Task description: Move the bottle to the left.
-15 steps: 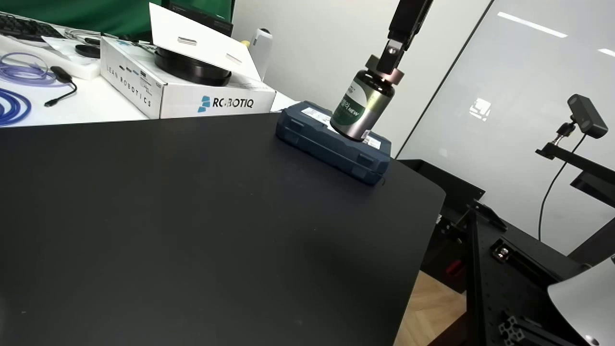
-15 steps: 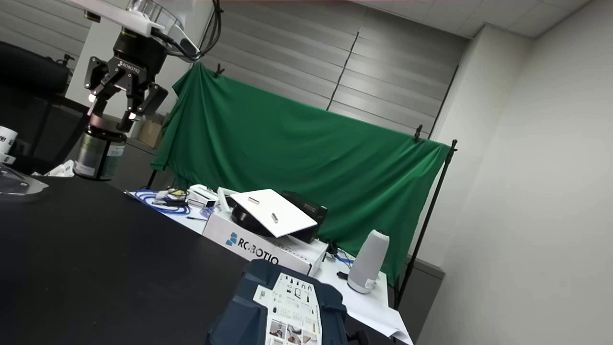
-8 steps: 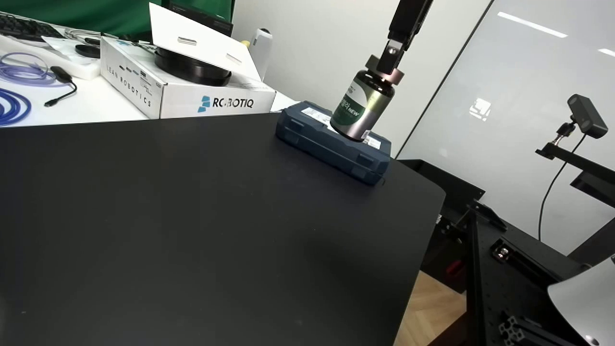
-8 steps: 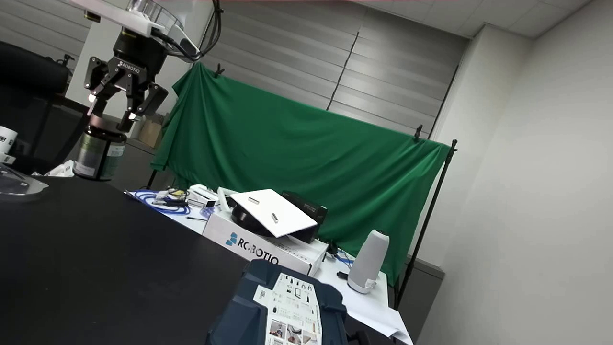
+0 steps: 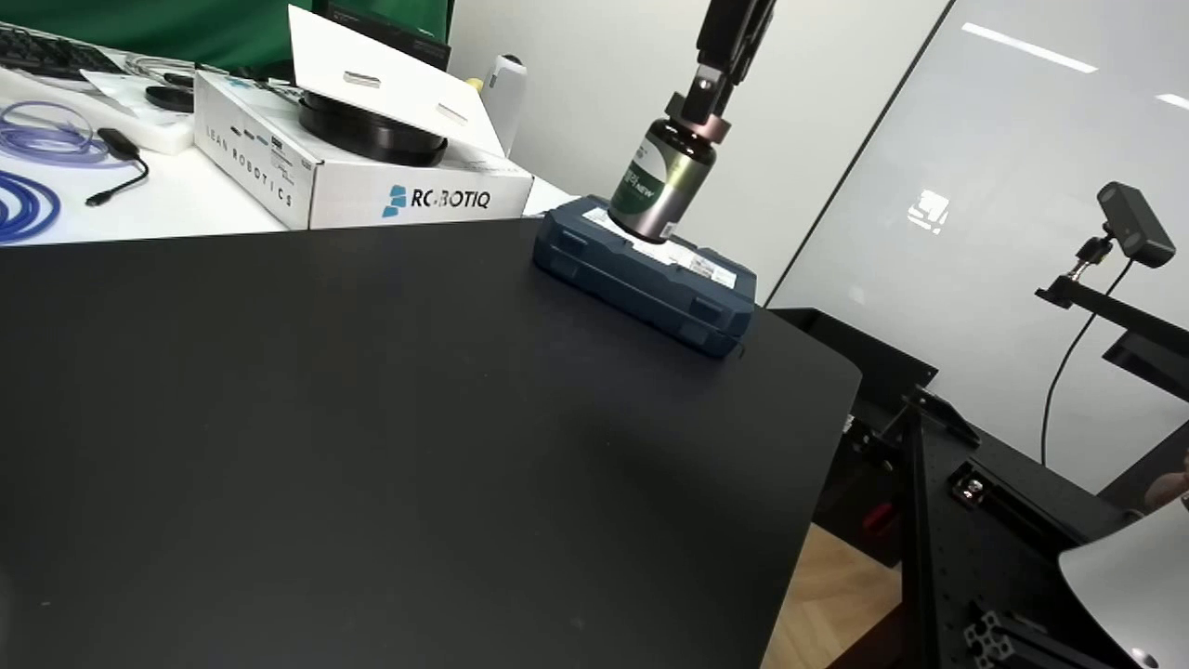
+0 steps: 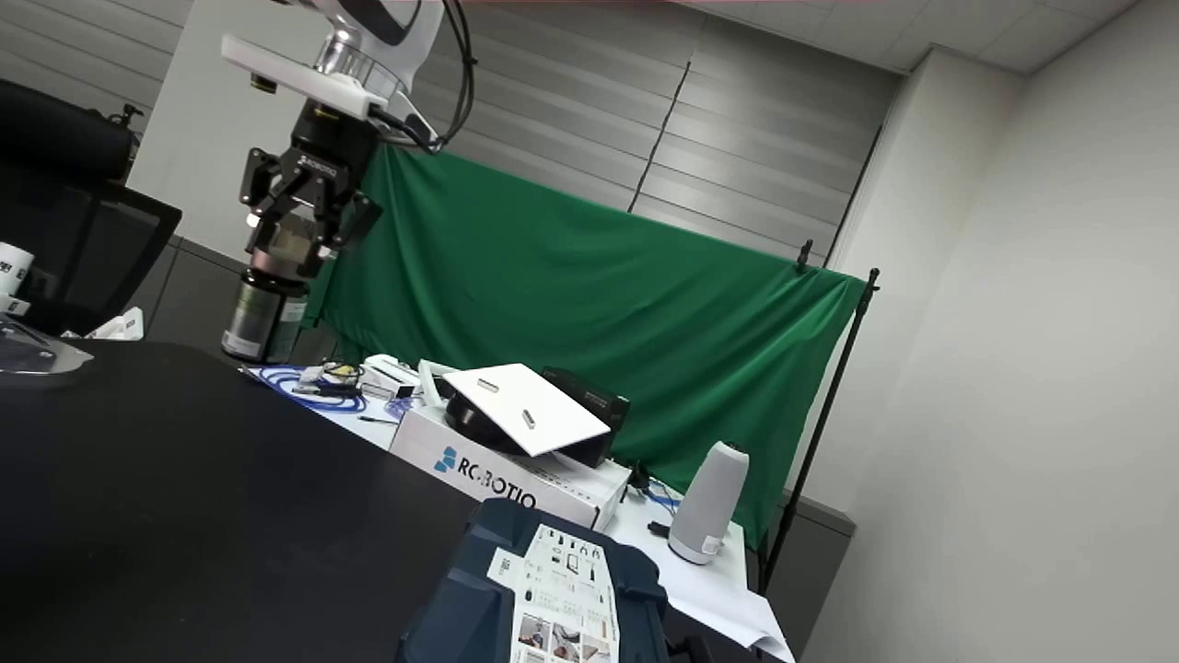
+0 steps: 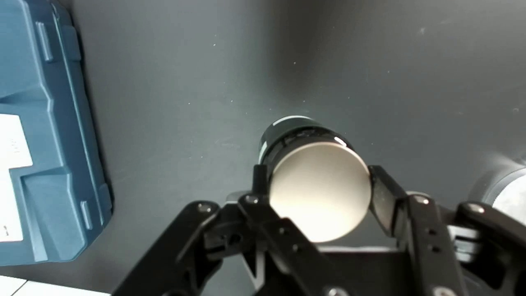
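Observation:
The bottle is a short dark cylinder with a green and white label and a pinkish-silver cap. It shows in both exterior views (image 5: 655, 186) (image 6: 262, 322) and, seen from above, in the wrist view (image 7: 322, 191). My gripper (image 5: 701, 110) is shut on the bottle's cap, one finger on each side, as the wrist view shows (image 7: 318, 185). The gripper also shows in an exterior view (image 6: 285, 256). The bottle hangs in the air above the black table (image 5: 372, 418), its base apart from the surface. In the wrist view the cap hides most of the bottle's body.
A navy box (image 5: 641, 279) lies on the table; it stands left of the bottle in the wrist view (image 7: 41, 135). A white Robotiq carton (image 5: 399, 190) stands on a white table behind. A round light object (image 7: 513, 197) shows at the wrist view's right edge.
Nothing moved between the two earlier moments. Since then my gripper and the bottle have shifted together, left and slightly up in an exterior view, right and slightly down in an exterior view.

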